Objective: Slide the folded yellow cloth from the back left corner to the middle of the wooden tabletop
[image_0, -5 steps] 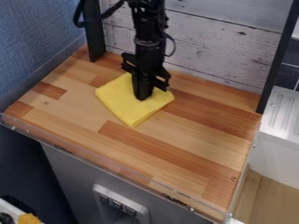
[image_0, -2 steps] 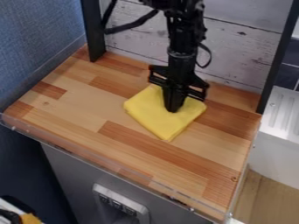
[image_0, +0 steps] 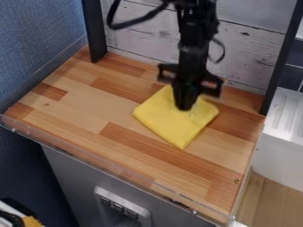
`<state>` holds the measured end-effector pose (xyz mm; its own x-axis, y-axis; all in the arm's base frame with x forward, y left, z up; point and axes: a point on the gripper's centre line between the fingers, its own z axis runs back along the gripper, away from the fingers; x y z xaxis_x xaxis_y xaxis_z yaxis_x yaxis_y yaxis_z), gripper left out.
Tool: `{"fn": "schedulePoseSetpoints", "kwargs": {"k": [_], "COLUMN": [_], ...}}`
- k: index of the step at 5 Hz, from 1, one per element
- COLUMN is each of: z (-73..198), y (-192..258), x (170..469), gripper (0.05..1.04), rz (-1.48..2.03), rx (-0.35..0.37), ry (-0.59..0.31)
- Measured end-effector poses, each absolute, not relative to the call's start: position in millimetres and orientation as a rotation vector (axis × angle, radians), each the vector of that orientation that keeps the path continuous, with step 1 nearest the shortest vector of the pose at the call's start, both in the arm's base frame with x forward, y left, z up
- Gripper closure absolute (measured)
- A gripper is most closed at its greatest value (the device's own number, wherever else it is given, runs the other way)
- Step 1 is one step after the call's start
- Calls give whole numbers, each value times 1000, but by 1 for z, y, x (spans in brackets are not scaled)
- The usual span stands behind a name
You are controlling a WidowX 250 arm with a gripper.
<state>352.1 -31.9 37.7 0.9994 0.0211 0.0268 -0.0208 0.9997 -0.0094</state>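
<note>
The folded cloth (image_0: 172,122) is a plain, bright yellow. The tool (image_0: 185,106) over it is black, as are the arm (image_0: 196,35) and its looping cable (image_0: 133,22). The wooden surface (image_0: 83,115) has a patchwork of strips in pale tan, honey and reddish brown, with fine grain lines and a few small dark knots. Behind it, the plank wall (image_0: 254,48) is whitish grey with streaky grain and dark seams, set between black posts (image_0: 95,31). The wall at the left (image_0: 35,40) is a mottled blue, and the cabinet front (image_0: 71,177) is grey.
</note>
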Motion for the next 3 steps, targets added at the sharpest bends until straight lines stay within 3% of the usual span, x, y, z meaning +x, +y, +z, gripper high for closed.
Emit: {"fn": "schedulePoseSetpoints", "kwargs": {"k": [2, 3], "z": [81, 101], "y": [-46, -58], "x": [336, 324], "gripper": [307, 91], "rz": [23, 22], "rx": [-23, -21], "ry": [-15, -20]}}
